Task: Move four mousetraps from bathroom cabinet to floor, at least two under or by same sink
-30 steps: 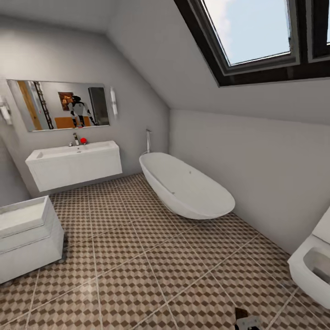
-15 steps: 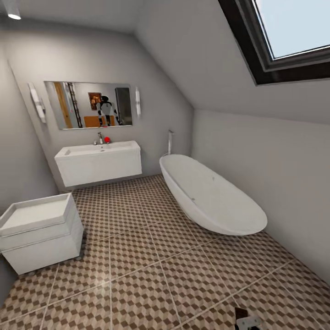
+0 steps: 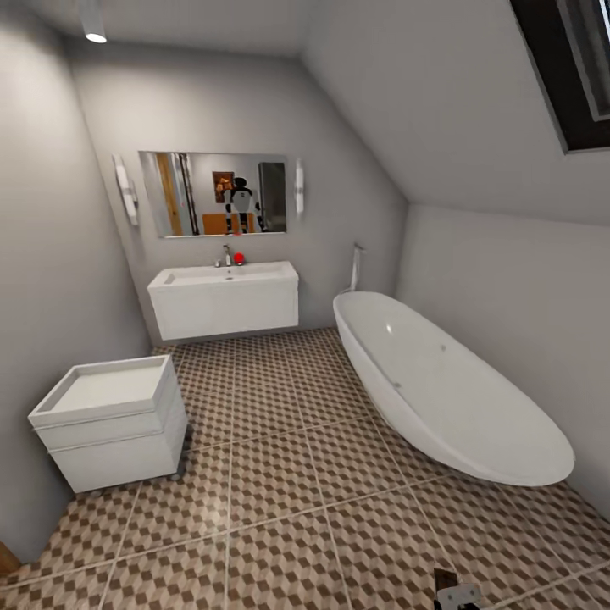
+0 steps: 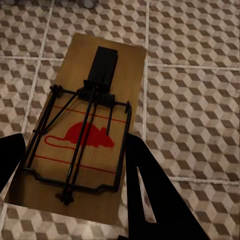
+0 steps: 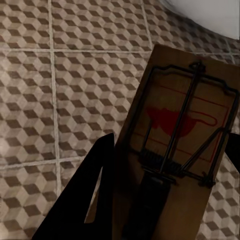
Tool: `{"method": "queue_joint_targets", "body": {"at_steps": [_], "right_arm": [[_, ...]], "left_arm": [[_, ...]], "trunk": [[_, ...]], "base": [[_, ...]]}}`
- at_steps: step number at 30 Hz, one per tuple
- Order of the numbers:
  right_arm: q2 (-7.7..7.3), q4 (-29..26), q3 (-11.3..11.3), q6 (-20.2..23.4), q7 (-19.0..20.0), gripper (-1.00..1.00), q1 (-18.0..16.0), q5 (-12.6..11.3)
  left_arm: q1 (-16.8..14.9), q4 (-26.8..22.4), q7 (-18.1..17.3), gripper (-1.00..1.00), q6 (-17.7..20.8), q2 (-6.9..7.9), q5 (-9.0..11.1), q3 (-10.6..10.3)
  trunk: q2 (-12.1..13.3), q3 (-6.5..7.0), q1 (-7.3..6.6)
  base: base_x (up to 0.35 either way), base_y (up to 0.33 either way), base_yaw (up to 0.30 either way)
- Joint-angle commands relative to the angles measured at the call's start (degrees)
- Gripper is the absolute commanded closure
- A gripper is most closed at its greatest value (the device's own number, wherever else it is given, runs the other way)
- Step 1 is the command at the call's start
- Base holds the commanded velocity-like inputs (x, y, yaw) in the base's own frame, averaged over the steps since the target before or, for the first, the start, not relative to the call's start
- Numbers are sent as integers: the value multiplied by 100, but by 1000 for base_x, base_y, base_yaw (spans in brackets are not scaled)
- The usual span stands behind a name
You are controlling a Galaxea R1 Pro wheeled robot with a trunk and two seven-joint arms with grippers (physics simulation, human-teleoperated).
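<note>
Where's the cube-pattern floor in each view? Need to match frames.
Head: bathroom floor spans the lower half, beside the bathtub.
Left wrist: background around the left mousetrap.
Right wrist: background beside the right mousetrap.
Shared landmark: pale grout lines.

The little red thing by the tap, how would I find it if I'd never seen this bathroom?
Look at the far wall, where a wide mirror hangs. Right below it is a long white sink fixed to the wall, with a silver tap in the middle. The small round red thing sits beside that tap, the only bright red spot among all the white and grey.
</note>
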Motion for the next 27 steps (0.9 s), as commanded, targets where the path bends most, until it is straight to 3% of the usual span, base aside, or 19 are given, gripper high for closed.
{"method": "queue_joint_targets", "body": {"at_steps": [1, 10, 27], "right_arm": [[-1, 9, -34, -21, -13, 100, -6, 52], [-1, 9, -34, -21, -5, 100, -6, 53], [-1, 9, -34, -21, -4, 100, -6, 54]], "left_arm": [[-13, 25, -20, 100, -30, -2, 49, -49], [-13, 23, -20, 100, -30, -8, 44, -49], [-13, 22, -11, 100, -30, -2, 41, -49]], "trunk": [[-13, -13, 7], [-13, -13, 7], [-13, -14, 7]], "base": [[324, 0, 300], [324, 0, 287], [324, 0, 33]]}}
